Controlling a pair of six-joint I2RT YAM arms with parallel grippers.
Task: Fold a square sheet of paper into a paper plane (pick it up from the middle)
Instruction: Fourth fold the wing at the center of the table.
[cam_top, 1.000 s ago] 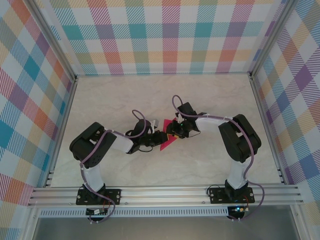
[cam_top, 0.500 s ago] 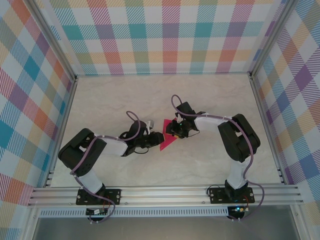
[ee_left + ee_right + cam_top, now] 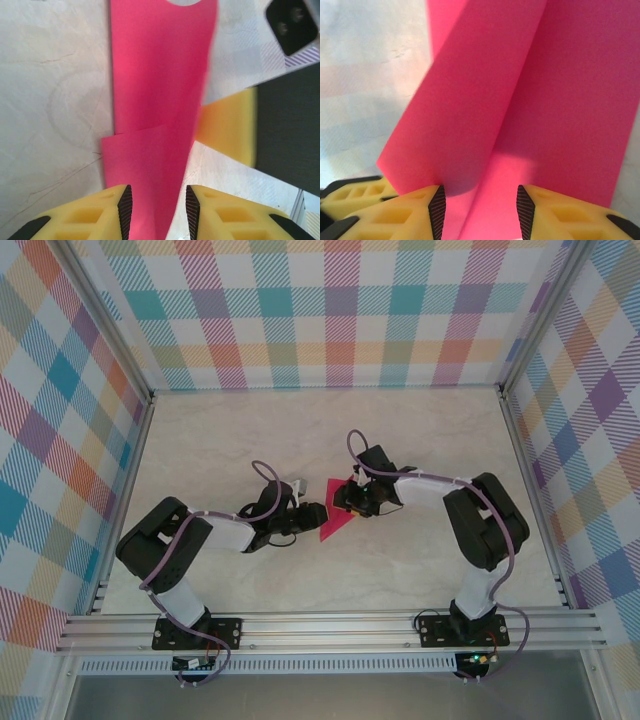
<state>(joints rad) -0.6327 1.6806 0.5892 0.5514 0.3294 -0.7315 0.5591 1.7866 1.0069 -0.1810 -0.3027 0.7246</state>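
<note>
Left claw (image 3: 157,202) is part-open, with the folded pink paper (image 3: 160,75) between its fingers and stretching ahead. Right claw (image 3: 479,202) is part-open too, with a raised fold between its fingers.

The left arm (image 3: 232,532) and right arm (image 3: 432,483) are built alike: rounded black joint housings joined by smooth white shell sections, each standing on a flat black base plate (image 3: 196,632). A thin purple cable (image 3: 262,472) runs along each arm in loose loops. The left pincer (image 3: 158,202) and right pincer (image 3: 480,205) have chunky yellow fingers (image 3: 90,220) moulded with hollow rectangular cells, their inner faces lined with black ribbed pads (image 3: 438,207). Red and black wires (image 3: 207,653) trail beneath the bases.
</note>
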